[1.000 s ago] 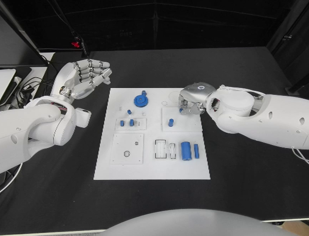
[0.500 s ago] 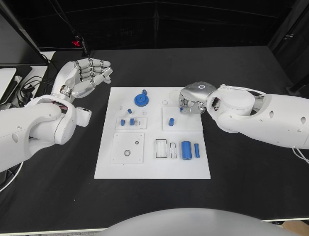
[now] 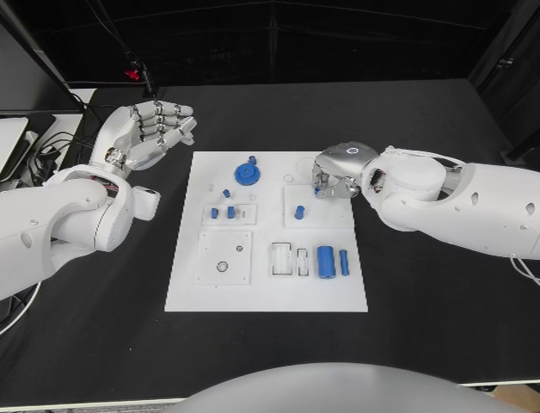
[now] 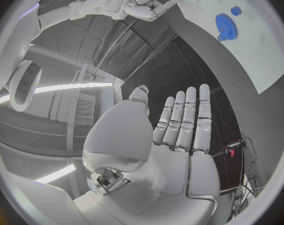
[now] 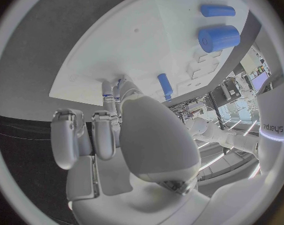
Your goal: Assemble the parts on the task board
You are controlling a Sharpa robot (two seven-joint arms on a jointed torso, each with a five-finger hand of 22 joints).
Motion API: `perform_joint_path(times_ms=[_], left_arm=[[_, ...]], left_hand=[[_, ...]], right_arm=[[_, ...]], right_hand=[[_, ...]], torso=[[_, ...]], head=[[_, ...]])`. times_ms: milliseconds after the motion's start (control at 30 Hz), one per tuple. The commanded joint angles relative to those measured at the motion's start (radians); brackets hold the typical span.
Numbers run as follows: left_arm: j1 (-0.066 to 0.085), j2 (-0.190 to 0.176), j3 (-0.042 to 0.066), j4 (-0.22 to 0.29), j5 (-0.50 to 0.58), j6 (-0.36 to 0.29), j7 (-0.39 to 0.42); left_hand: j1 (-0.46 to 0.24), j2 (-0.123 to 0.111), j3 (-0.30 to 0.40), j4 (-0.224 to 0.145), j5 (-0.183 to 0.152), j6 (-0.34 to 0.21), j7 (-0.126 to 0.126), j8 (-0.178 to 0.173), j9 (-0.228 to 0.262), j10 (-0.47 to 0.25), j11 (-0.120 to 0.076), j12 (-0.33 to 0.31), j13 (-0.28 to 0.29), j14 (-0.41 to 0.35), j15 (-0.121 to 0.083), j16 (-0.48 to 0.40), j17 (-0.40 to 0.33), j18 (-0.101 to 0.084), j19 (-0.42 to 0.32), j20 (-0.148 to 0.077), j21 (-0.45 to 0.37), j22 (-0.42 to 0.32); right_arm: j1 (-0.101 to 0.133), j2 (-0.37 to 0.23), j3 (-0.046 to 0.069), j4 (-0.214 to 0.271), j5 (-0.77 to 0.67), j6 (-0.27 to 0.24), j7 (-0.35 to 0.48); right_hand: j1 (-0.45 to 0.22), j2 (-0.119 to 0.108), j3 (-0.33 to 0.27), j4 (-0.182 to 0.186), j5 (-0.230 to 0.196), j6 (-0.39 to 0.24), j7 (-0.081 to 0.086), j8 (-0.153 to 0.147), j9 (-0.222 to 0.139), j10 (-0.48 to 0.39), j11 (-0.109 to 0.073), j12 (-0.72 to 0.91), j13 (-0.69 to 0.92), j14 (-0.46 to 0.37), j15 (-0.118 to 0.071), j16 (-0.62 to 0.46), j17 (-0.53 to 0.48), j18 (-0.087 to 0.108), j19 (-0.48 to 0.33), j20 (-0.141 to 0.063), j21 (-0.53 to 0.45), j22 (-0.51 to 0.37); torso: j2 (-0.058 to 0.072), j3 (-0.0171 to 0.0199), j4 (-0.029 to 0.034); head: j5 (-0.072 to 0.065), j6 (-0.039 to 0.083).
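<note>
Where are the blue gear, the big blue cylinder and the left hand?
blue gear (image 3: 247, 177), head view, on its round face.
big blue cylinder (image 3: 326, 261), head view, mid-length on its side.
left hand (image 3: 150, 132), head view, on the palm.

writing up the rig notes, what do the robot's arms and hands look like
Both arms have smooth, bulky white shells with rounded joints. The left hand and right hand are white and silver with segmented fingers. A thin pale cable loops along the right arm.
</note>
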Motion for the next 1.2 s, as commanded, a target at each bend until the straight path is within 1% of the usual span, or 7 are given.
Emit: perform_joint_path(times_ms=[33, 167, 467, 600, 1067, 1200], left_arm=[[0.001, 0.001, 0.001, 0.0, 0.004, 0.008, 0.002], [0.001, 0.002, 0.001, 0.0, 0.004, 0.008, 0.001], [0.001, 0.001, 0.001, 0.0, 0.004, 0.01, -0.002], [0.001, 0.001, 0.001, 0.0, 0.004, 0.009, -0.003], [0.001, 0.001, 0.001, 0.0, 0.004, 0.009, -0.004], [0.001, 0.002, 0.001, 0.0, 0.004, 0.01, -0.005]], left_hand=[[0.008, 0.005, -0.008, -0.001, 0.004, -0.006, 0.054, 0.007, -0.001, -0.007, 0.001, 0.004, -0.001, 0.01, 0.0, 0.002, -0.001, 0.011, 0.009, -0.001, 0.004, -0.002], [0.008, 0.005, -0.008, -0.001, 0.004, -0.006, 0.054, 0.007, -0.001, -0.007, 0.001, 0.004, -0.001, 0.01, 0.0, 0.002, -0.001, 0.011, 0.009, -0.001, 0.004, -0.002], [0.009, 0.006, -0.009, -0.001, 0.004, -0.006, 0.054, 0.007, -0.001, -0.008, 0.001, 0.005, -0.001, 0.01, -0.001, 0.003, -0.001, 0.01, 0.009, -0.001, 0.005, -0.002], [0.009, 0.006, -0.009, -0.001, 0.004, -0.006, 0.054, 0.007, -0.001, -0.007, 0.001, 0.005, -0.001, 0.01, -0.001, 0.003, -0.001, 0.01, 0.009, -0.001, 0.005, -0.002], [0.01, 0.006, -0.009, -0.001, 0.004, -0.006, 0.054, 0.008, -0.001, -0.007, 0.001, 0.006, 0.0, 0.009, -0.001, 0.004, -0.002, 0.01, 0.009, -0.001, 0.005, -0.002], [0.012, 0.008, -0.009, -0.001, 0.005, -0.006, 0.053, 0.01, -0.001, -0.006, 0.0, 0.009, 0.0, 0.009, -0.001, 0.005, -0.002, 0.01, 0.01, -0.002, 0.005, -0.002]], right_arm=[[-0.002, 0.002, -0.002, 0.0, 0.006, -0.008, 0.019], [-0.002, 0.003, -0.002, 0.0, 0.008, -0.005, 0.016], [-0.002, 0.003, -0.002, 0.0, 0.012, -0.011, 0.015], [-0.002, 0.003, -0.002, 0.001, 0.013, -0.014, 0.018], [-0.002, 0.006, -0.002, 0.0, 0.013, -0.012, 0.018], [-0.002, 0.007, -0.002, -0.001, 0.013, -0.005, 0.017]], right_hand=[[0.015, 0.004, 0.013, 0.001, -0.005, 0.017, -0.002, 0.003, 0.002, 0.015, -0.002, -0.008, -0.001, 0.071, -0.009, -0.003, 0.088, 0.009, 0.066, -0.008, -0.003, 0.235], [0.014, -0.002, 0.017, 0.003, -0.005, 0.021, -0.002, 0.002, 0.002, 0.016, -0.001, -0.012, -0.001, 0.07, -0.009, -0.004, 0.085, 0.009, 0.066, -0.009, -0.004, 0.235], [0.015, -0.026, 0.032, 0.002, -0.005, -0.011, 0.011, -0.024, -0.006, 0.014, 0.006, -0.026, -0.001, 0.07, -0.004, -0.005, 0.084, 0.009, 0.066, -0.009, -0.004, 0.235], [0.02, -0.032, 0.04, 0.001, -0.005, -0.014, 0.013, -0.028, -0.005, 0.015, 0.007, -0.029, -0.001, 0.071, -0.002, -0.004, 0.085, 0.009, 0.067, -0.008, -0.003, 0.235], [0.025, -0.035, 0.051, 0.002, -0.005, -0.007, 0.013, -0.027, -0.003, 0.018, 0.008, -0.03, -0.001, 0.07, -0.001, -0.005, 0.084, 0.009, 0.067, -0.007, -0.002, 0.235], [0.027, -0.031, 0.064, 0.002, -0.005, 0.011, 0.007, -0.02, 0.001, 0.025, 0.004, -0.029, 0.0, 0.07, -0.004, -0.005, 0.083, 0.008, 0.068, -0.007, -0.002, 0.236]], torso=[[0.0, -0.0002, -0.0003], [-0.001, 0.0001, 0.0001], [0.0, -0.0001, -0.0001], [0.0, 0.0001, 0.0005], [0.0, -0.0003, -0.0003], [0.0, -0.0003, -0.0001]], head=[[0.001, -0.001], [0.0, -0.001], [0.002, 0.0], [0.002, 0.001], [0.003, -0.003], [0.003, -0.003]])
